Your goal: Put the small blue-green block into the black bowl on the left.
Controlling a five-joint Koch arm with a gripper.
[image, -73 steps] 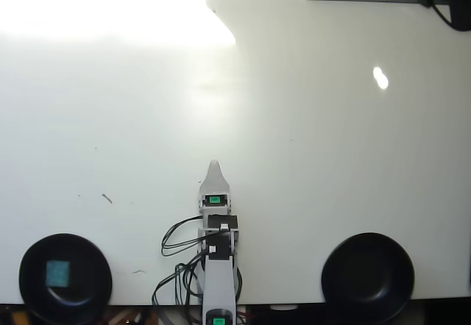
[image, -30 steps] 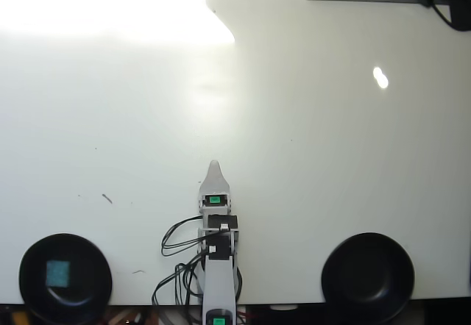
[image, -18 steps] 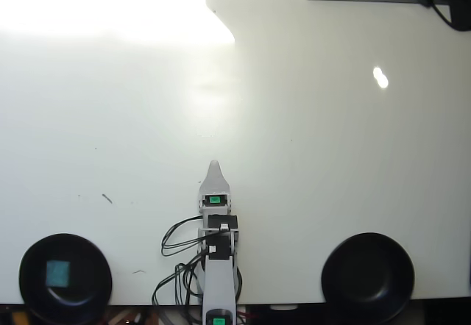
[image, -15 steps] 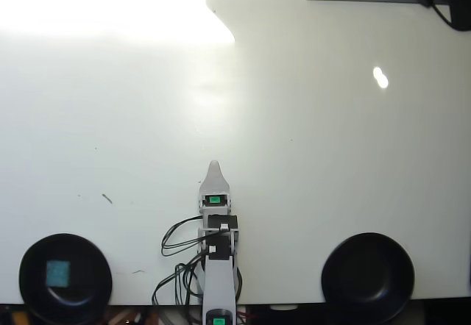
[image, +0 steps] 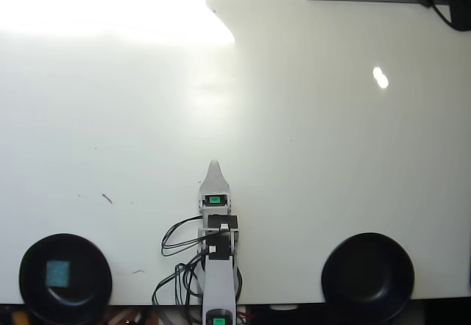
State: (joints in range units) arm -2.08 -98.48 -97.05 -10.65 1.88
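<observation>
The small blue-green block [image: 58,272] lies inside the black bowl [image: 29,255] at the overhead view's left; likely light, stiff, best pinched across flat sides. The hand [image: 214,165] holds nothing, openness unreadable

In the overhead view we saw our white, boxy hobby arm [image: 218,266] stretched straight up the picture from the bottom edge, with black cables looping off its left side. Our pale, pointed gripper [image: 214,165] ended in a single visible tip, so we could not tell whether its jaws were parted or closed.
</observation>
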